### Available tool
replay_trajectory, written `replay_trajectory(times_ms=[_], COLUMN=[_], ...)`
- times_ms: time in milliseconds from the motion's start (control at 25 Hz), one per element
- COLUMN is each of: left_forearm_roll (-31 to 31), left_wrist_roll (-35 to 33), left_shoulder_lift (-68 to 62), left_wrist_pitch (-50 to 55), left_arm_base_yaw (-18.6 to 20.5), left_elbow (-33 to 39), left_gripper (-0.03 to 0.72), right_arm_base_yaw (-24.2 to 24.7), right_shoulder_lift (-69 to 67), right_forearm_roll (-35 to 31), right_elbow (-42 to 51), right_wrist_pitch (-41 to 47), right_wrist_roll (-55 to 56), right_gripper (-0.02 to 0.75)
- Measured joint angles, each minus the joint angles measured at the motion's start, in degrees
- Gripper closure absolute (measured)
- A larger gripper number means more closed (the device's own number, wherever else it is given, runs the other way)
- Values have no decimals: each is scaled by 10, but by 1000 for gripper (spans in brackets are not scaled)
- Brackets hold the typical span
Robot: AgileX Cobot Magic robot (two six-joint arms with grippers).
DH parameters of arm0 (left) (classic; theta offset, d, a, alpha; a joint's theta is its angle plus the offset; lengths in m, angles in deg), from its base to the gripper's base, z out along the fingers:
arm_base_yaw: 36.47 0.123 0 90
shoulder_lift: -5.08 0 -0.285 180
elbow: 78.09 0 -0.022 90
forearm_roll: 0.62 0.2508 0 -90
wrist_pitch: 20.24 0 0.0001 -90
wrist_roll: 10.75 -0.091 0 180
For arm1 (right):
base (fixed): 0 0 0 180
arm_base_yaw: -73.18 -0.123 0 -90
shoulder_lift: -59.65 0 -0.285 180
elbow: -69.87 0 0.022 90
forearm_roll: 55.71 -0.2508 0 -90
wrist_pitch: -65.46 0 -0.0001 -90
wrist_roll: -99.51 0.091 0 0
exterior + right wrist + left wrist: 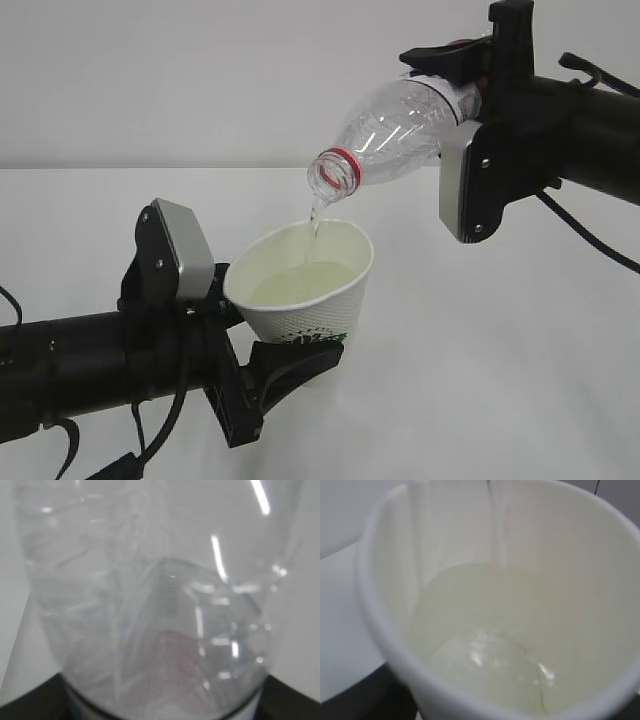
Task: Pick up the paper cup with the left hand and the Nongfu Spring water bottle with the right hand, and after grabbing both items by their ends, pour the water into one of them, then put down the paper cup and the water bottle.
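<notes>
Above the white counter (pixel 520 330), both task items are held clear of the surface. Left end effector (pixel 268 345): black, with a silver-grey block behind it, jaws pinching the paper cup (pixel 303 288) at its lower end, one jaw visible against the base below the green logo. Cup stands roughly upright, rim tipped slightly toward the camera, at centre of the exterior view. Clear water (pixel 300 284) stands well up inside it; the left wrist view confirms a wide surface with bright glints, and a thin stream running down along the far inner wall.

Right end effector (pixel 470 75): black, silver-grey block hanging below the wrist, jaws clamped on the base end of the Nongfu Spring water bottle (pixel 392 130) near its red-and-white label. Bottle lies tilted, mouth lower than base, pointing down and to the left. Red neck ring is uncapped and sits just above the cup's far rim, apart from it. A narrow stream falls from the mouth into the cup.

Right wrist view is filled by the bottle's clear ribbed wall, blurred; the jaws show as dark shapes at the lower corners. Left wrist view is filled by the cup's cream interior; the jaws show only as dark edges at the lower corners.
</notes>
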Motion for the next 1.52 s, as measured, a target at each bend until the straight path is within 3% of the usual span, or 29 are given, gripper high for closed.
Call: replay_trajectory(times_ms=[560, 1520], left_forearm_roll=[0, 0], left_wrist_roll=[0, 0], left_shoulder_lift=[0, 0], left_wrist_pitch=[3, 5], left_arm_base_yaw=[0, 0], left_elbow=[0, 0], left_gripper=[163, 163], right_arm_base_yaw=[0, 0], right_shoulder_lift=[0, 0], right_forearm_roll=[0, 0], right_elbow=[0, -1], right_wrist_pitch=[0, -13], right_wrist_roll=[1, 137], right_gripper=[295, 295])
